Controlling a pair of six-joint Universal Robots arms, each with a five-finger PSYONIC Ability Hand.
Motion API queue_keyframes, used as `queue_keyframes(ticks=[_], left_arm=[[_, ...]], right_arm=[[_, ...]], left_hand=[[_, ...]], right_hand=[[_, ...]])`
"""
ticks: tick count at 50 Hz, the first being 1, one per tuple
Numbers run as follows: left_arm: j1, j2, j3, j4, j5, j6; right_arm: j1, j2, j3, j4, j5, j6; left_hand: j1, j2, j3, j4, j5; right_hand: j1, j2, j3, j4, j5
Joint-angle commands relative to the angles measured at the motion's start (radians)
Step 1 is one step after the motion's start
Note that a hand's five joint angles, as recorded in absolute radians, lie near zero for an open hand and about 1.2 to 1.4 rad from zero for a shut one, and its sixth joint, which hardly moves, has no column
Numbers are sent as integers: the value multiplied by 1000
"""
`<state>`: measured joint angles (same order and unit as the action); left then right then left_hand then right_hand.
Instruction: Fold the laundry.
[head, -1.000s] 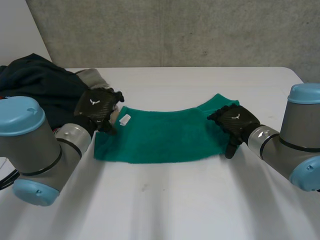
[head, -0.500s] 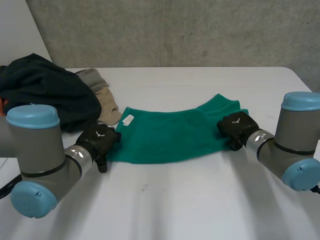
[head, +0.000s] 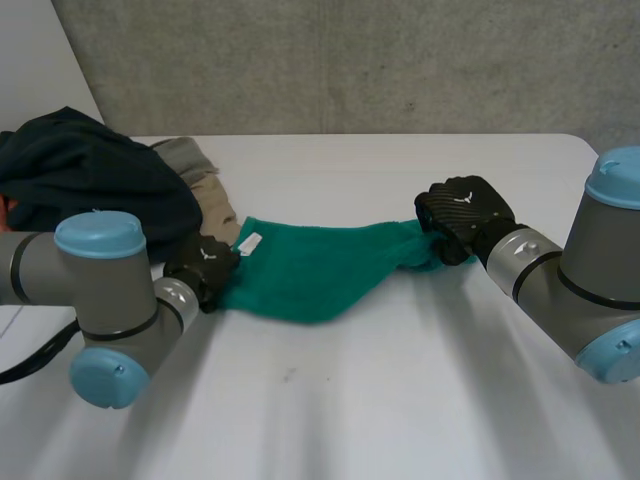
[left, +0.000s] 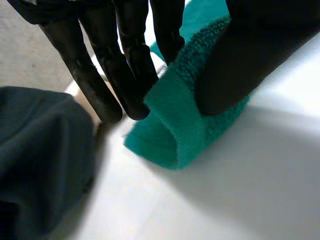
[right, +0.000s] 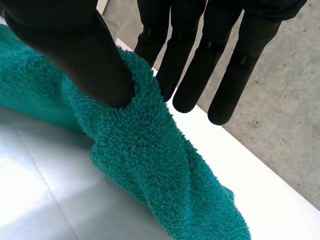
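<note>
The green terry towel (head: 310, 275) runs across mid-frame, left robot hand (head: 203, 270) pinching its left end, right robot hand (head: 462, 215) its right.

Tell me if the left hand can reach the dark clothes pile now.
Likely yes for reach: the dark clothes pile lies right beside it. But the left hand is busy pinching the green towel.

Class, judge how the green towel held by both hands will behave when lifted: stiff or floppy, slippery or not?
Probably floppy: the green towel sags between the left hand and the right hand, bunching at each pinch. Its fuzzy pile likely resists slipping from the fingers.
</note>
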<state>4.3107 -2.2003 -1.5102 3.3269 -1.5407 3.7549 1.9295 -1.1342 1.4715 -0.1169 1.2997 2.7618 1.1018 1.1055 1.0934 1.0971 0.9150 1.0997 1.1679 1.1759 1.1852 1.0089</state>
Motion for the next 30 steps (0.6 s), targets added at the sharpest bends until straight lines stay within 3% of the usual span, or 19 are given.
queue_keyframes(ticks=[1,5,9,14,16,20,30], left_arm=[[-8,60,10,20,-47,-7],[-16,140,-2,-1,-61,-15],[-32,321,-5,-30,-61,-44],[-39,577,56,-72,-44,-166],[-39,594,83,-99,-36,-205],[-32,513,157,-171,-35,-268],[-9,159,268,-190,-55,-253]], right_arm=[[-13,-25,-8,16,16,-21],[-23,-87,-16,62,18,-28],[-41,-205,-60,98,10,-36],[-61,-297,-201,121,1,-34],[-63,-282,-249,132,-5,-31],[-53,-104,-403,154,-7,-48],[-18,313,-600,131,-11,-250]], left_hand=[[294,291,303,299,307],[294,291,303,299,307],[294,291,303,299,307],[294,291,303,299,307],[294,291,303,299,307],[294,291,303,299,307],[294,291,303,299,307]], right_hand=[[297,228,220,211,213],[297,228,220,211,213],[297,228,220,211,213],[297,228,220,211,213],[297,228,220,211,213],[297,228,220,211,213],[297,228,220,211,213]])
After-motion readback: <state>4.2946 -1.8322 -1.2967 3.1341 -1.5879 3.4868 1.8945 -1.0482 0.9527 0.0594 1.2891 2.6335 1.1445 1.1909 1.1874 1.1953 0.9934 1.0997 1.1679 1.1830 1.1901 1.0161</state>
